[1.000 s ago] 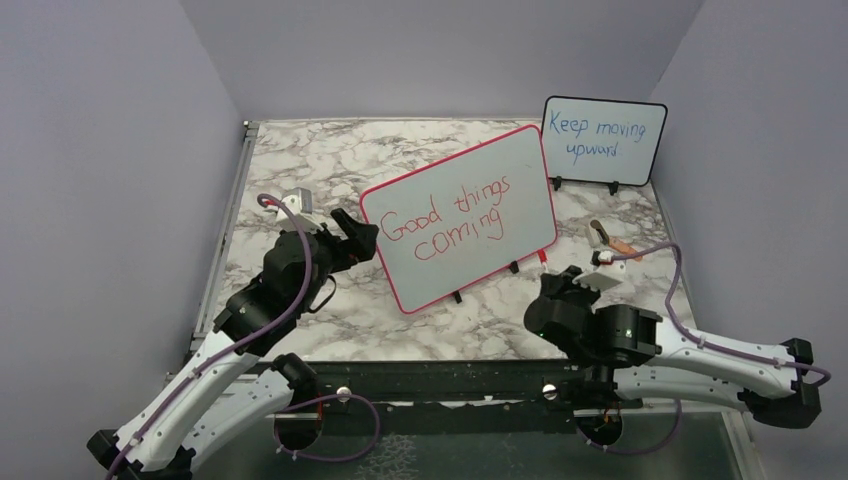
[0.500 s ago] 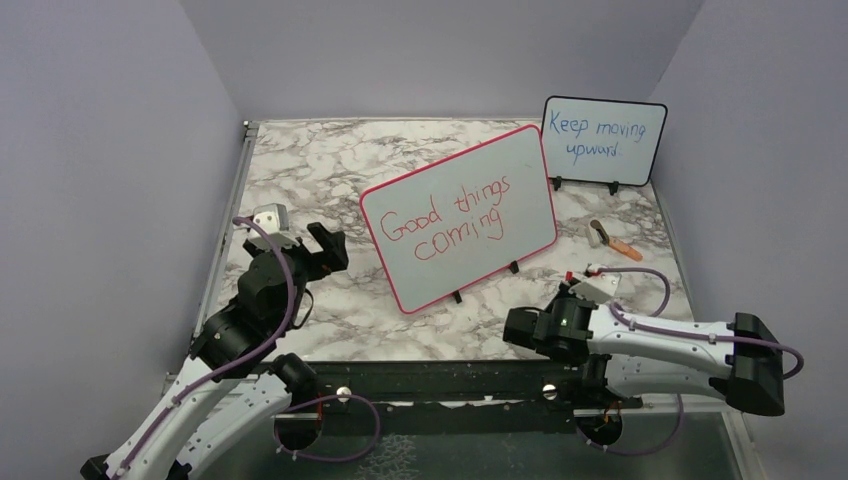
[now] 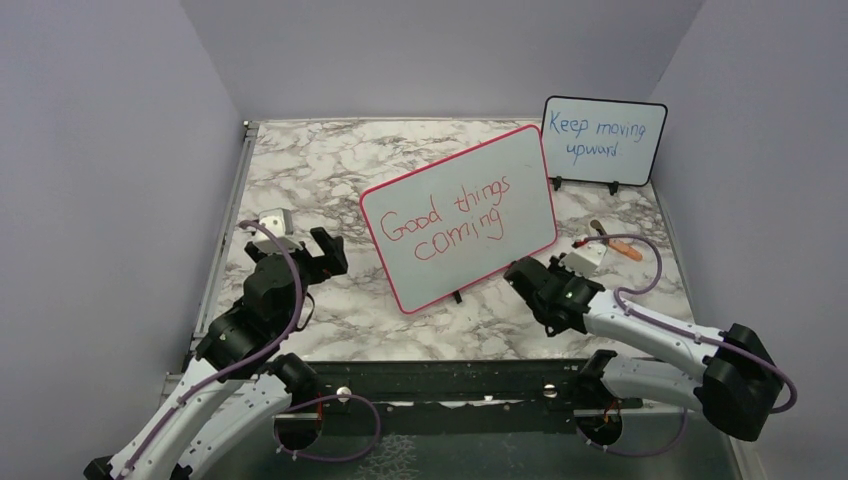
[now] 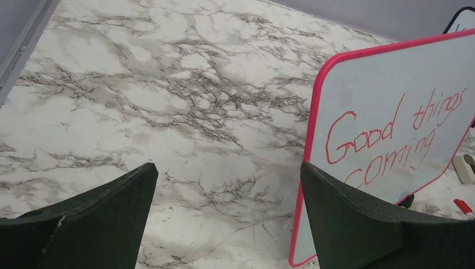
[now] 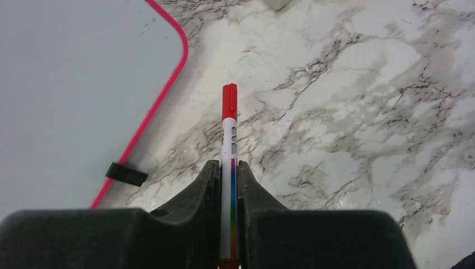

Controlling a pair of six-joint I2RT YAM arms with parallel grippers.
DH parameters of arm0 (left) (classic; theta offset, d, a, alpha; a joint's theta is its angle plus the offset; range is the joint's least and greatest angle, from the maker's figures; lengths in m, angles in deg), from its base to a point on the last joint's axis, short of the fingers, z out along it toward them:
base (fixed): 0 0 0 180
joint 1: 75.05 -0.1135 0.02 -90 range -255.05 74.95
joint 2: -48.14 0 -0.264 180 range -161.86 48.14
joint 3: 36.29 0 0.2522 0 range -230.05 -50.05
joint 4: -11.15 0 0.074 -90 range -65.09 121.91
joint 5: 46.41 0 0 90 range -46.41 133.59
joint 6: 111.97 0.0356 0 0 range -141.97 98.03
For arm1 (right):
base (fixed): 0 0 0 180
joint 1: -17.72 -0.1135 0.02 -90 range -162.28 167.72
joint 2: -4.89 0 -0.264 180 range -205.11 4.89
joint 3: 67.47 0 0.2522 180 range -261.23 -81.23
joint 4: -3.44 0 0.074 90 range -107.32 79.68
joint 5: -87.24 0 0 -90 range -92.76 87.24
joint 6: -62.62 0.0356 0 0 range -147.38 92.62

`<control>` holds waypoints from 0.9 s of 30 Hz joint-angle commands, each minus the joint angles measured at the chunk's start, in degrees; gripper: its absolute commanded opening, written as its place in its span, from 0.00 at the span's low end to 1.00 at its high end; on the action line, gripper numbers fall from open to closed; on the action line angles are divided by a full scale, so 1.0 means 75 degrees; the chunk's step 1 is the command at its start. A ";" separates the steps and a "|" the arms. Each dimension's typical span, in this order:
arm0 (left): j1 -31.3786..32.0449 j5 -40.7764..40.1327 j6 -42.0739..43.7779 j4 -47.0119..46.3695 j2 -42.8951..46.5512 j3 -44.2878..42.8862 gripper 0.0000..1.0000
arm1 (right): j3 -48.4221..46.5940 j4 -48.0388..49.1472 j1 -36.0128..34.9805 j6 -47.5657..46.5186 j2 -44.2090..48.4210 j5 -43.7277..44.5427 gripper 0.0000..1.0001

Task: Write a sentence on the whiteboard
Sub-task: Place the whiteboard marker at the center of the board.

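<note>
The whiteboard point(image 3: 520, 170), red-pink framed, stands tilted on small black feet mid-table. It carries the sentence point(image 3: 452, 222) "Good things coming" in red, also readable in the left wrist view as the sentence point(image 4: 392, 140). My left gripper point(image 3: 326, 246) is open and empty, a little left of the board's left edge point(image 4: 311, 168). My right gripper point(image 3: 517, 273) is shut on a white marker point(image 5: 229, 134) with a red cap. The marker points past the board's lower corner point(image 5: 168, 67), and its capped end hangs over the marble beside a black foot point(image 5: 126, 174).
A smaller black-framed board point(image 3: 604, 140) with blue writing stands at the back right. An orange-handled item point(image 3: 614, 240) lies on the marble right of the whiteboard. Grey walls close in both sides; a metal rail point(image 3: 225, 250) runs along the table's left edge.
My left gripper has backed away from the whiteboard's left edge, toward the left. The right arm has swung forward and left with the marker, up to the board's lower right corner.
</note>
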 commanded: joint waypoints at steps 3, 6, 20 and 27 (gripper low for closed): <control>-0.0307 0.0065 0.0173 -0.0220 0.0094 0.0109 0.96 | 0.0405 0.2068 0.1164 -0.1637 -0.0510 -0.1087 0.01; -0.0515 0.0270 0.0224 -0.0261 0.0042 0.0150 0.97 | 0.0382 0.2093 0.1478 -0.1553 -0.0798 -0.1387 0.03; -0.2107 0.1893 0.0389 -0.0720 0.0008 0.0354 0.97 | 0.0478 0.1318 0.1637 -0.0490 -0.0752 -0.2035 0.39; -0.2110 0.2044 0.0603 -0.0703 0.0204 0.0316 0.98 | 0.0077 0.0651 0.1643 -0.1211 0.0607 -0.1749 0.58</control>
